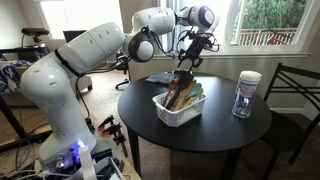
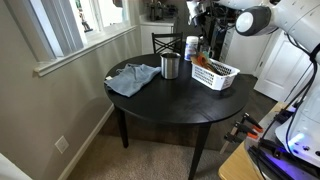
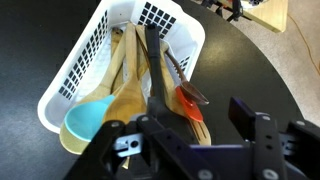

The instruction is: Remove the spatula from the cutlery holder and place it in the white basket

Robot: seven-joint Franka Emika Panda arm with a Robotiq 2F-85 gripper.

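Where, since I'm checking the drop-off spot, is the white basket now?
In both exterior views the white basket sits on the round black table, toward the robot's side, under the gripper, with the clear jar and metal cup nearest.

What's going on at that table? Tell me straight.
The robot arm's gripper hangs just above the white basket on the round table. A black spatula lies in the basket among wooden spoons and a teal spoon, its head pointing up near the jaws, which look apart. The metal cutlery holder stands beside a blue cloth.
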